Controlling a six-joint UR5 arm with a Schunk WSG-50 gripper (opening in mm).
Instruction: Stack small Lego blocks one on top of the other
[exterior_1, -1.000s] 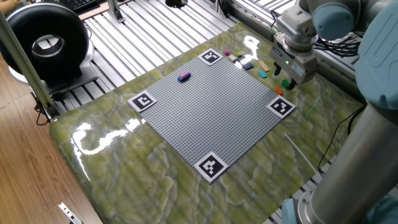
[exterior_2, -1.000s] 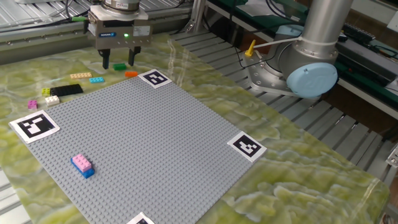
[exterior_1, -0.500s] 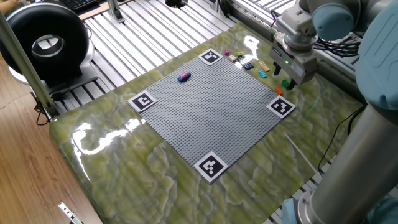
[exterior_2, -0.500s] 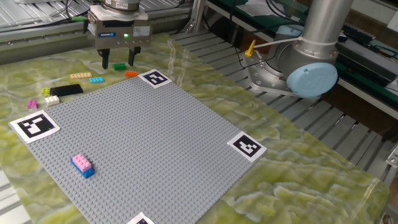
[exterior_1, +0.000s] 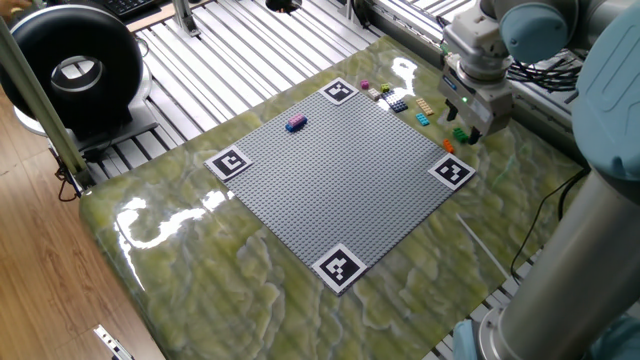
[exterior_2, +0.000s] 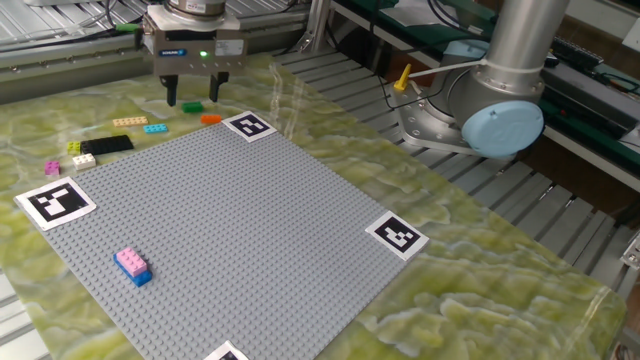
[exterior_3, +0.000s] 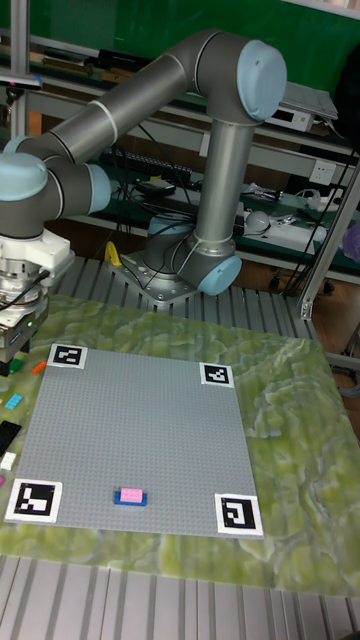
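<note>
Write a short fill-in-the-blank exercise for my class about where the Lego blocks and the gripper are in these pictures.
1. The pink block sits on top of a ____ block on the grey baseplate.
2. Between the fingertips of the gripper lies a ____ block.
3. The orange block lies beside a black-and-white marker ____.
4. The gripper's jaws are ____.

Missing words: blue; green; tag; open

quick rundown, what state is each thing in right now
pincer: open, fingers on either side of the green brick
green brick: on the table, not lifted
pink brick: stacked on a blue brick on the grey baseplate
orange brick: lying loose beside the plate
cyan brick: lying loose on the table
</note>
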